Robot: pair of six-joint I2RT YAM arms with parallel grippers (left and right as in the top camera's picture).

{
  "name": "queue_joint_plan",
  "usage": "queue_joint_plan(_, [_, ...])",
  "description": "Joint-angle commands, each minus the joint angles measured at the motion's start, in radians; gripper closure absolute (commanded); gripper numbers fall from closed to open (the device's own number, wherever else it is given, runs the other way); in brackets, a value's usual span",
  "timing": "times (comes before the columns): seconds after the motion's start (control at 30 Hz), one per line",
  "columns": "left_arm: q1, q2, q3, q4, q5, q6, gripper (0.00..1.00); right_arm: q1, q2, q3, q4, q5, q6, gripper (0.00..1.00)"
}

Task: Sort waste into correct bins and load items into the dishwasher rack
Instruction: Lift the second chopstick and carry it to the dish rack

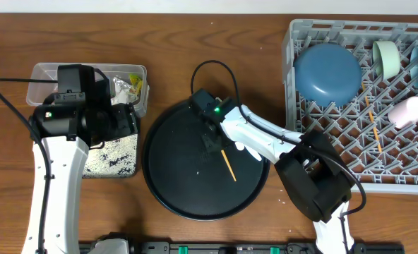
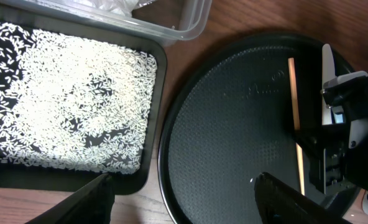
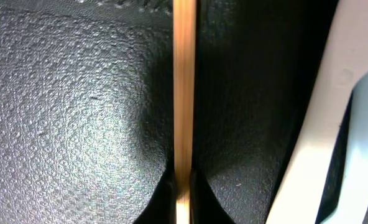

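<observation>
— Where is the thin wooden chopstick?
— Flat on the large round black tray, just right of its centre, with two white plastic utensils beside it.
— Right gripper?
— Fingers clamped near the middle of the chopstick.
— Left gripper?
— Fingers apart, above the edge of the shallow black rectangular tray holding loose white rice grains.

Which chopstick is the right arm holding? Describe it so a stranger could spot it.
Find the large round black tray mid-table. On its right half lies a thin wooden chopstick, pinched by the right gripper. The two white utensils beside it are broader, and the other chopsticks lie in the grey rack.
</observation>
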Motion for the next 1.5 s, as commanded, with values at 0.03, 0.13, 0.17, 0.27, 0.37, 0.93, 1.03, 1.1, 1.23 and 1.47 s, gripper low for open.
queue_joint_plan(0.03, [0.005, -0.007, 0.002, -0.003, -0.005, -0.005, 0.26, 0.006, 0.036, -0.006, -0.006, 0.004, 0.003, 0.99])
queue_joint_plan(0.13, [0.005, -0.007, 0.002, -0.003, -0.005, -0.005, 0.27, 0.004, 0.032, 0.003, -0.013, 0.003, 0.002, 0.99])
queue_joint_plan(0.17, [0.005, -0.007, 0.002, -0.003, -0.006, -0.005, 0.27, 0.000, 0.028, 0.016, -0.029, 0.005, 0.002, 0.99])
queue_joint_plan(0.27, [0.005, -0.007, 0.002, -0.003, -0.006, -0.005, 0.27, -0.023, 0.006, 0.071, -0.092, 0.013, 0.002, 0.99])
queue_joint_plan(0.37, [0.005, -0.007, 0.002, -0.003, -0.006, -0.005, 0.27, -0.060, -0.038, 0.137, -0.152, 0.019, -0.023, 0.99])
queue_joint_plan(0.93, [0.005, -0.007, 0.002, -0.003, -0.006, -0.005, 0.26, -0.486, -0.354, 0.214, -0.271, 0.142, -0.251, 0.99])
queue_joint_plan(1.03, [0.005, -0.007, 0.002, -0.003, -0.006, -0.005, 0.26, -0.600, -0.351, 0.212, -0.290, 0.143, -0.296, 0.99])
queue_joint_plan(1.1, [0.005, -0.007, 0.002, -0.003, -0.005, -0.005, 0.26, -0.679, -0.351, 0.210, -0.295, 0.142, -0.305, 0.99])
queue_joint_plan(1.23, [0.005, -0.007, 0.002, -0.003, -0.006, -0.005, 0.27, -0.817, -0.351, 0.210, -0.281, 0.142, -0.381, 0.99])
queue_joint_plan(1.47, [0.005, -0.007, 0.002, -0.003, -0.006, -0.005, 0.26, -0.996, -0.351, 0.194, -0.266, 0.142, -0.554, 0.99])
